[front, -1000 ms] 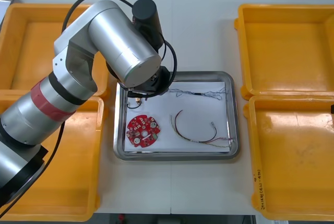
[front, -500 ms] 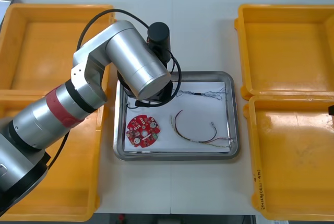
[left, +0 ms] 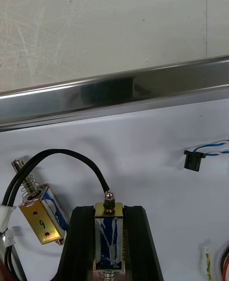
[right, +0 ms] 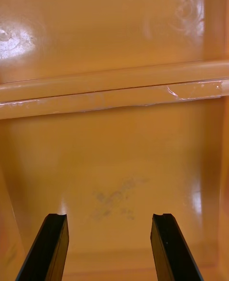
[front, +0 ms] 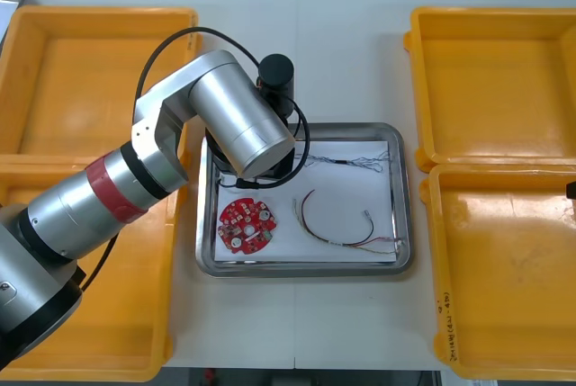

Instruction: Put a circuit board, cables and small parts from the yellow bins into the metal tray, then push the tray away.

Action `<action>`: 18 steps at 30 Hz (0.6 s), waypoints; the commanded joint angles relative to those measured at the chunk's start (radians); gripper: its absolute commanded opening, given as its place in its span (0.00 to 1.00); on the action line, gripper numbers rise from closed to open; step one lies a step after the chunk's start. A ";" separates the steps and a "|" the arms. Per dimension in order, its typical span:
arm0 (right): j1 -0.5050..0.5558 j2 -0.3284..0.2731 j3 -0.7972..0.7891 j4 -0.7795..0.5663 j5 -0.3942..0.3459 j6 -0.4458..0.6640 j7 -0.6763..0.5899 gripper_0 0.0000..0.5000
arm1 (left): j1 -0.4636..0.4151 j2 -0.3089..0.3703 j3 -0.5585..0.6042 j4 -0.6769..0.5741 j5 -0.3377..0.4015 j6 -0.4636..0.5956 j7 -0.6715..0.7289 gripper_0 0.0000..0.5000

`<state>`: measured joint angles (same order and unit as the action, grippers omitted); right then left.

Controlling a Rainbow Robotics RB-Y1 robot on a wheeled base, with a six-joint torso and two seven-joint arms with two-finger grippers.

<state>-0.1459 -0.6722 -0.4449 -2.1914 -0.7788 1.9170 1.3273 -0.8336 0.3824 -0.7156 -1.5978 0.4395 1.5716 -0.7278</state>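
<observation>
in the front view the left arm reaches over the far left corner of the tray, and its wrist covers whatever it holds. the left wrist view shows it: the left gripper is clamped on a small metal part, brass-framed with blue wrap, over the tray's white floor and close to the shiny rim, with bare table beyond. whether the part touches the floor cannot be told. a second metal part lies just beside one finger, and a black cable arcs from beside it to the tip of the held part. past the other finger sits the black plug of the blue and white cable.

the front view gives the rest of the tray. the board lies in its near left part, the red and yellow cable curls to the right of it, and the blue and white cable runs along the far side.

the right wrist view shows the right gripper with its fingers apart and nothing between them, over the right bins where their two rims meet.

a second ago the arm stood higher and a metal part lay uncovered in the tray's far left. the arm has since come down over that spot. the board and the loose cables lie as they did.
</observation>
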 commanded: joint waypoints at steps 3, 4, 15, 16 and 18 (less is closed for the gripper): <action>0.015 0.005 0.012 -0.008 -0.005 0.003 0.023 1.00 | -0.033 -0.025 -0.016 -0.011 -0.022 -0.013 0.062 0.57; 0.015 0.005 0.014 -0.008 -0.007 0.003 0.023 1.00 | -0.033 -0.023 -0.015 -0.011 -0.022 -0.013 0.064 0.69; 0.015 0.005 0.012 -0.008 -0.014 0.003 0.023 1.00 | -0.033 -0.013 -0.011 -0.036 -0.022 -0.004 0.082 1.00; 0.017 0.003 0.012 -0.008 -0.014 0.003 0.023 1.00 | -0.033 -0.008 -0.005 -0.047 -0.021 0.008 0.082 1.00; 0.015 0.005 0.014 -0.008 -0.016 0.003 0.023 1.00 | -0.033 0.004 0.012 -0.080 -0.012 0.039 0.077 1.00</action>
<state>-0.1458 -0.6722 -0.4431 -2.1911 -0.7844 1.9170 1.3273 -0.8336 0.3827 -0.7172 -1.6045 0.4285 1.5761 -0.7249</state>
